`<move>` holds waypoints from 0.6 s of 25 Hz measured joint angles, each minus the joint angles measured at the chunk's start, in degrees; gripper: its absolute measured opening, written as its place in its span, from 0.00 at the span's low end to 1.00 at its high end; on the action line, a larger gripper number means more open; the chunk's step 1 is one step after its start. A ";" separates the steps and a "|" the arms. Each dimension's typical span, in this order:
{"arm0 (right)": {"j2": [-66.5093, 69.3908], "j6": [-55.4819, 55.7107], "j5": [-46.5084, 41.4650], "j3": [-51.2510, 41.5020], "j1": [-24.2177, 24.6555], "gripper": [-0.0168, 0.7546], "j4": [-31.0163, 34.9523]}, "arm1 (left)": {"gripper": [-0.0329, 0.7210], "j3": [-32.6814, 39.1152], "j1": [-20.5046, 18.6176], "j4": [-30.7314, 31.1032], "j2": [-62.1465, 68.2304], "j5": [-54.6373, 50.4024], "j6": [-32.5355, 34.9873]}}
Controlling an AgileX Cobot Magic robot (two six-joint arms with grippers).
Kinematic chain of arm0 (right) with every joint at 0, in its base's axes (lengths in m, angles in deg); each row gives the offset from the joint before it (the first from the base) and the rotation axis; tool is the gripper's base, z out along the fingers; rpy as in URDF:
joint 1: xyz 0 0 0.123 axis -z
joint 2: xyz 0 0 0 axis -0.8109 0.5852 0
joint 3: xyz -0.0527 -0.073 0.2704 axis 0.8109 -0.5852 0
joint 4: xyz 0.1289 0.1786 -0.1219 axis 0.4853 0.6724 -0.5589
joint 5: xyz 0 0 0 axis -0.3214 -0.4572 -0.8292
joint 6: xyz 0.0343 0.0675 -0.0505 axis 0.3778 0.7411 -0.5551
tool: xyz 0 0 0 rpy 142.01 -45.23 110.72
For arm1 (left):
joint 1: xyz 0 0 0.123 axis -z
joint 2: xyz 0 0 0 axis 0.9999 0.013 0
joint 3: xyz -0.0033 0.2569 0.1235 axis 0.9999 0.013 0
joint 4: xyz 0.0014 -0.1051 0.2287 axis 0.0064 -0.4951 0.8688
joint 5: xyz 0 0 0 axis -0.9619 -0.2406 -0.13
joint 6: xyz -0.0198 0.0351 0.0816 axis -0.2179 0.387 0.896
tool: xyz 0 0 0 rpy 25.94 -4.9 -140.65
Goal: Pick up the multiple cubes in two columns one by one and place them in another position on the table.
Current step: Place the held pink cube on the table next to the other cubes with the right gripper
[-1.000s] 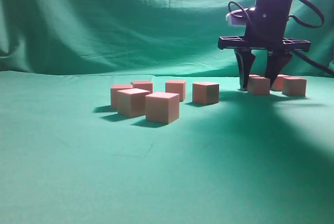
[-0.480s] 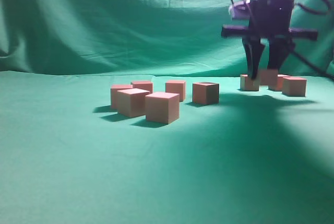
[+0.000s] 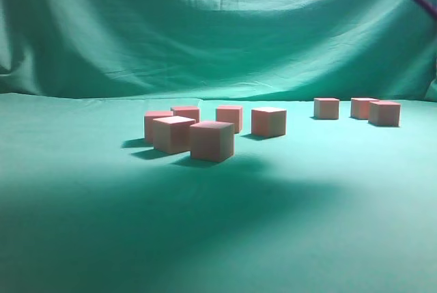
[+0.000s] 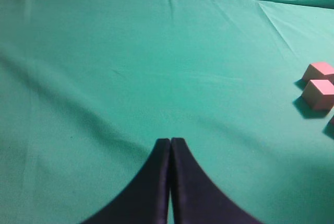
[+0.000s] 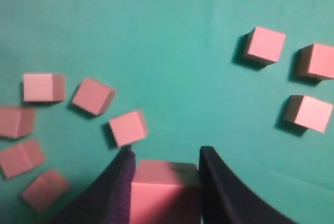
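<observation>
Cube: matte salmon, sharp-edged, clamped in right claw; exterior view shows it high above worktop. Left claw pressed closed.

The table is green cloth, matt and faintly creased; the cubes look smooth and matt, pinkish; the backdrop at 12 o'clock is wrinkled cloth.
</observation>
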 joint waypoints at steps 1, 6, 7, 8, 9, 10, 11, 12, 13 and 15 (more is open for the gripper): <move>-1.54 -0.91 0.10 -1.93 -1.27 0.38 0.00 | 0.04 0.00 0.00 0.00 0.00 0.00 0.00; -7.76 -5.10 5.35 -15.49 -7.48 0.38 0.09 | 0.04 0.00 0.00 0.00 0.00 0.00 0.00; -8.75 -6.09 6.92 -18.03 -8.83 0.38 0.23 | 0.04 0.00 0.00 0.00 0.00 0.00 0.00; -9.42 -7.24 8.20 -20.85 -10.15 0.38 0.45 | 0.04 0.00 0.00 0.00 0.00 0.00 0.00; -9.81 -8.15 8.73 -23.36 -11.24 0.38 0.70 | 0.04 0.00 0.00 0.00 0.00 0.00 0.00; -9.94 -8.55 9.39 -25.60 -12.45 0.38 0.88 | 0.04 0.00 0.00 0.00 0.00 0.00 0.00; -9.97 -8.94 10.05 -27.27 -13.58 0.38 1.09 | 0.04 0.00 0.00 0.00 0.00 0.00 0.00; -9.97 -9.08 10.64 -29.03 -14.56 0.38 1.41 | 0.04 0.00 0.00 0.00 0.00 0.00 0.00; -9.85 -9.17 11.20 -30.56 -15.21 0.38 1.61 | 0.04 0.00 0.00 0.00 0.00 0.00 0.00; -9.58 -8.87 12.49 -32.62 -16.19 0.38 2.65 | 0.04 0.00 0.00 0.00 0.00 0.00 0.00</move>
